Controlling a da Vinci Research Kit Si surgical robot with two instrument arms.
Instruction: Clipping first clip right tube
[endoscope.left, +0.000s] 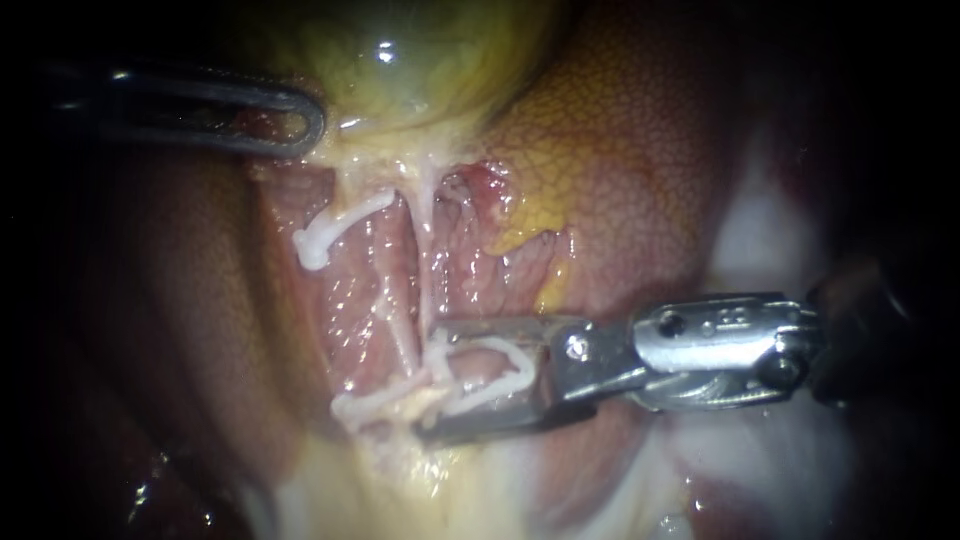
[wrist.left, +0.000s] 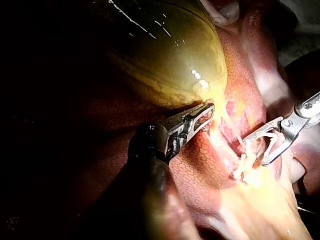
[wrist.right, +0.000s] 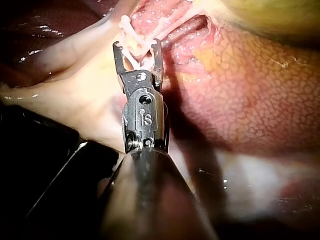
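Two instruments in, two pale tubes on show, one gallbladder (endoscope.left: 420, 60), one liver (endoscope.left: 640, 180). My left instrument (endoscope.left: 305, 122) has its jaws pressed together on the gallbladder's lower edge. My right instrument (endoscope.left: 432, 382) stands with jaws spread wide (a clear gap in both wrist views), straddling the right tube (endoscope.left: 427, 270), with an open white clip between them; the left tube (endoscope.left: 335, 225) runs close by, with white clips across it.

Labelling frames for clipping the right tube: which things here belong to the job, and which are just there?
In the job:
right instrument, jaws open astride the right tube
left instrument, up by the gallbladder

Just there:
liver
left tube
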